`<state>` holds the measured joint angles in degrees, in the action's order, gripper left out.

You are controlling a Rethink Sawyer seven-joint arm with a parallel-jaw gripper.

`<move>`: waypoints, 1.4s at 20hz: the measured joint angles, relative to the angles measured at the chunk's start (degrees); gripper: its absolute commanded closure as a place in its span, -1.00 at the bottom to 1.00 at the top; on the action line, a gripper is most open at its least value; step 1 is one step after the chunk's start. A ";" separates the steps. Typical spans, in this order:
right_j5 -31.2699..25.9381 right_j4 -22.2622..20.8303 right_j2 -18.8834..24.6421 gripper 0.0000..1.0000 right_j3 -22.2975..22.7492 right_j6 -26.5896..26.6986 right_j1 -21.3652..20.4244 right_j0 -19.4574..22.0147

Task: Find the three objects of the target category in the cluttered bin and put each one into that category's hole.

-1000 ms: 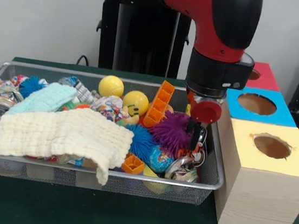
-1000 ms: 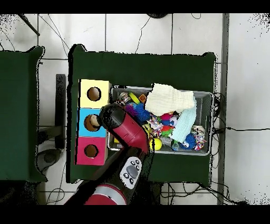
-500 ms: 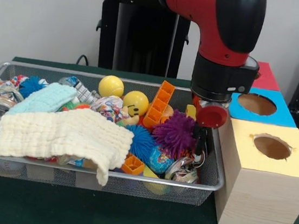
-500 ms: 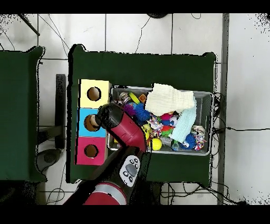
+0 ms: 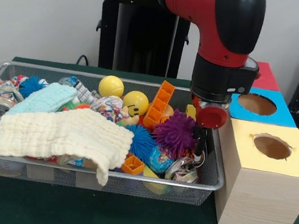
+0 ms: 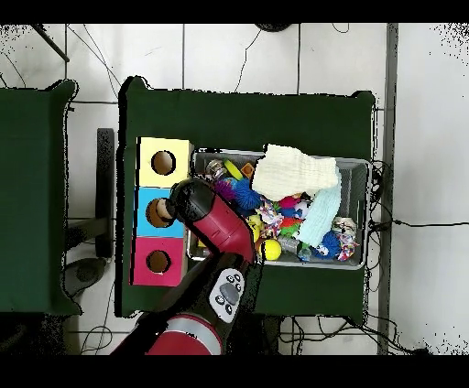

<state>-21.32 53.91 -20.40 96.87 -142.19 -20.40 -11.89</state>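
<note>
My gripper (image 5: pixel 198 146) reaches down into the right end of the wire mesh bin (image 5: pixel 104 170), close to the bin's wall beside the boxes. Its tip sits just above a crushed silver can (image 5: pixel 185 169) and against a purple spiky ball (image 5: pixel 174 132). I cannot tell whether it touches or holds anything. Beside the bin stand three boxes, each with a hole: yellow top (image 5: pixel 290 162), blue top (image 5: pixel 280 114) and red top (image 5: pixel 265 77). In the overhead view the red arm (image 6: pixel 209 220) hides the gripper, with the blue box next to it.
The bin also holds a cream cloth (image 5: pixel 59 134), a pale blue cloth (image 5: pixel 42 99), two yellow balls (image 5: pixel 111 85), a blue spiky ball (image 5: pixel 139 141), orange blocks (image 5: pixel 159 103) and another crushed can (image 5: pixel 0 102) at the left end. Green cloth (image 5: pixel 125 218) covers the table.
Over the last second the arm shifted slightly right, toward the boxes, with the gripper still down in the bin's right end. It has held still for the last half second.
</note>
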 measured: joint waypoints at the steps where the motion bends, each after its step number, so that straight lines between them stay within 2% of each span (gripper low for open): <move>1: 0.00 0.00 0.10 -1.00 0.01 0.00 0.00 0.18; 14: 0.00 0.00 0.99 -1.00 0.64 0.00 -0.22 2.25; 28: 0.01 0.00 1.59 -1.00 1.16 0.00 -0.27 2.67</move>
<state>-21.31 53.91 -18.81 98.04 -142.19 -20.66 -9.23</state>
